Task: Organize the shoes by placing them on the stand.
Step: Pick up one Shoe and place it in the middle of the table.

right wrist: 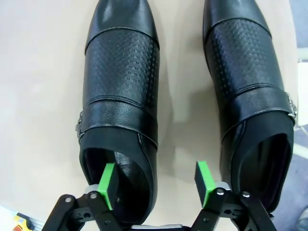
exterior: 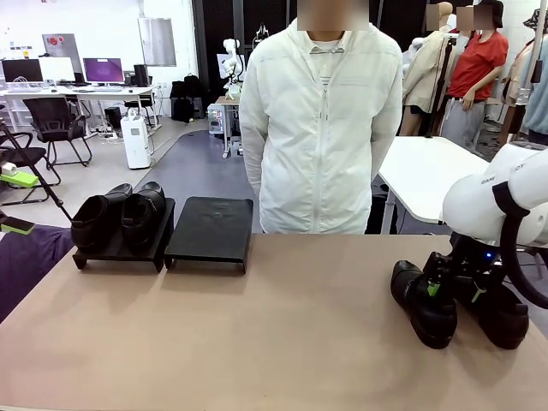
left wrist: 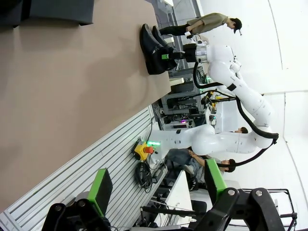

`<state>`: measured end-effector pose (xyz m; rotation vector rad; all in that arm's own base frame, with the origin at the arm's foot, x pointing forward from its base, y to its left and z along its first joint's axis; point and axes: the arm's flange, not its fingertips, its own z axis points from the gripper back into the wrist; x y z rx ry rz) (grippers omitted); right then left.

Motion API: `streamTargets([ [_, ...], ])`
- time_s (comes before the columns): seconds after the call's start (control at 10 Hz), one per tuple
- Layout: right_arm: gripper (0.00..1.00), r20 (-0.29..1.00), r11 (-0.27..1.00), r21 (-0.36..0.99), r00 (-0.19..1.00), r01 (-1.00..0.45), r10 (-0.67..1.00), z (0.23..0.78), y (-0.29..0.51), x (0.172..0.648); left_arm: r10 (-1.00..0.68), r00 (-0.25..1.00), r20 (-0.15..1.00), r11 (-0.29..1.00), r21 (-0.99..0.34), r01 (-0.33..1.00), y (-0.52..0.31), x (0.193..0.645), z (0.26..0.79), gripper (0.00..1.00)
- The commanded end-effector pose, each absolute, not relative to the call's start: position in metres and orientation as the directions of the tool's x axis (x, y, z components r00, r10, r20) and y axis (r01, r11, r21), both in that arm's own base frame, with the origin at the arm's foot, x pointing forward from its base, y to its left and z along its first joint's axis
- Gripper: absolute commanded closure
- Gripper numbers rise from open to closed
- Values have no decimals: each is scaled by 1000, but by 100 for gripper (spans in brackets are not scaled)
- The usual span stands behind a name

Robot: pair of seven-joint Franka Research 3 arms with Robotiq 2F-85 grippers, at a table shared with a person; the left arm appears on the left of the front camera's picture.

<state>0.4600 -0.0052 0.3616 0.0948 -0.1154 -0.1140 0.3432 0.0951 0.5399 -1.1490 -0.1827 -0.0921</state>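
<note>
- first, logged the stand at the far left of the table (exterior: 257,342): left platform (exterior: 116,255) and right platform (exterior: 211,229) set side by side, almost touching.
- found shoe a (exterior: 96,219) and shoe b (exterior: 144,211) seated on left platform, pressed against each other.
- found shoe c (exterior: 423,305) and shoe d (exterior: 502,315) off the stand, soles down on the table at the robot's right end, parallel, close but apart, toes toward the far side.
- recorded right gripper (exterior: 454,292) low at the heel ends of shoe c and shoe d.
- checked right wrist view: one green pad (right wrist: 108,185) inside the heel opening of shoe c, other pad (right wrist: 204,180) in the gap between shoe c and shoe d.
- judged jaws astride the inner side wall of shoe c, spread apart, outer pad clear of the leather; no clamp seen, shoe c flat on the table.
- recorded left gripper (left wrist: 158,184) hovering near the table's robot-side edge, well apart from every shoe; jaws spread wide, nothing between the pads.
- noted person (exterior: 321,145) in white jacket standing at the far edge, to the right of right platform.
</note>
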Motion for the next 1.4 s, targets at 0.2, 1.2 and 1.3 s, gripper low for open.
streamTargets([
  [0.2, 100, 107, 987, 132, 989, 86, -101, 356, -1, 464, 34, 982, 188, 393, -906, 159, 93, 342, 542, 0],
  [1.2, 100, 173, 971, 225, 977, 84, -124, 432, 18, 421, 34, 982, 188, 393, -906, 159, 93, 342, 542, 0],
  [1.3, 100, 131, 950, 294, 980, 105, -149, 463, 20, 401, 34, 982, 188, 393, -906, 159, 93, 342, 542, 0],
])
